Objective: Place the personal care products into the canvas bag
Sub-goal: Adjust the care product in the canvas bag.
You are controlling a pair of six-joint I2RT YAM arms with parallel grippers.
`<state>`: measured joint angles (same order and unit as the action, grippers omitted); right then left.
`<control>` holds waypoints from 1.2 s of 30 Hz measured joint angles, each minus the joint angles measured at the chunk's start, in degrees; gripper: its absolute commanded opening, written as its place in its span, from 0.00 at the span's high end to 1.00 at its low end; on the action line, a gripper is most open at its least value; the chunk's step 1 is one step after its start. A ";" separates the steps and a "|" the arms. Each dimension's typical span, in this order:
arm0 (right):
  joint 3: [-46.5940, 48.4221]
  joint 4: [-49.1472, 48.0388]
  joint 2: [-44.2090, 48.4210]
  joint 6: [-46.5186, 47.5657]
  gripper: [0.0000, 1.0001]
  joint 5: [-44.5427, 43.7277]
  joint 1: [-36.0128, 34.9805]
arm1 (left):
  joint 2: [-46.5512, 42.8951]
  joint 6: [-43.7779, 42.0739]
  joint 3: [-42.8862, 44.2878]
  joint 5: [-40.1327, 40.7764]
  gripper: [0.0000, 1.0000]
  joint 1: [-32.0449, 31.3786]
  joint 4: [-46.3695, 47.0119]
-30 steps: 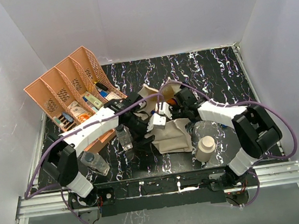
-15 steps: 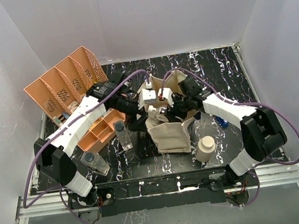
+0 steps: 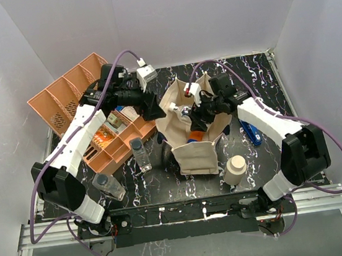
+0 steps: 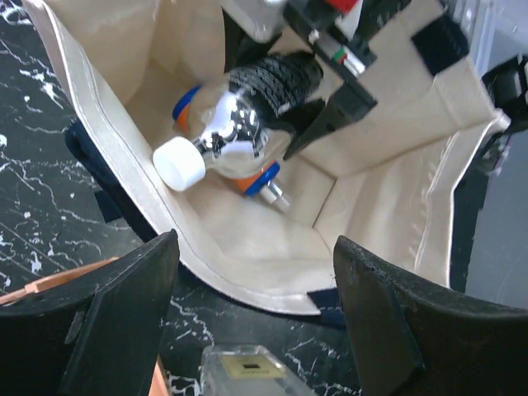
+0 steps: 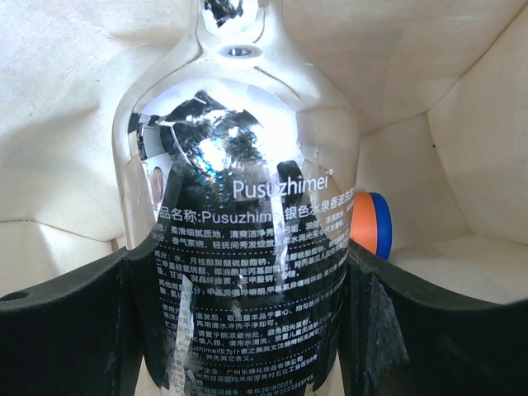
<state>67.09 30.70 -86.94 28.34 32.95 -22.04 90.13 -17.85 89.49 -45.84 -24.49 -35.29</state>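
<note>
The canvas bag (image 3: 194, 153) stands open at mid-table, cream with navy handles. My right gripper (image 3: 197, 121) reaches into its mouth, shut on a shiny silver bottle (image 5: 239, 190) with a black printed label and a white cap (image 4: 179, 163). Under that bottle, inside the bag, lies an orange and blue item (image 5: 371, 223). Over the bag's left rim hovers my left gripper (image 3: 155, 112), open and holding nothing (image 4: 254, 244). Two clear bottles with dark caps (image 3: 140, 155) (image 3: 109, 186) stand left of the bag. A cream cylinder (image 3: 234, 170) stands at its front right.
An orange perforated compartment tray (image 3: 68, 100) with small packets fills the back left, close behind my left arm. A slim blue flat object (image 3: 251, 134) lies right of the bag under my right arm. White walls close in the table on three sides.
The bag has gone from slumped to standing open. My left gripper rose and drew back to the bag's left rim. The right gripper moved back and over the bag's mouth with the bottle.
</note>
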 measured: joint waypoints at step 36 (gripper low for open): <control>14.86 9.92 5.33 -3.32 0.92 12.63 4.59 | 7.65 52.46 4.33 -8.15 0.49 -1.31 29.66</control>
<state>81.95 40.62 -81.60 25.02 45.58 -17.45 97.78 34.61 93.82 -54.00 -25.80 -5.63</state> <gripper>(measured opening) 0.736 0.570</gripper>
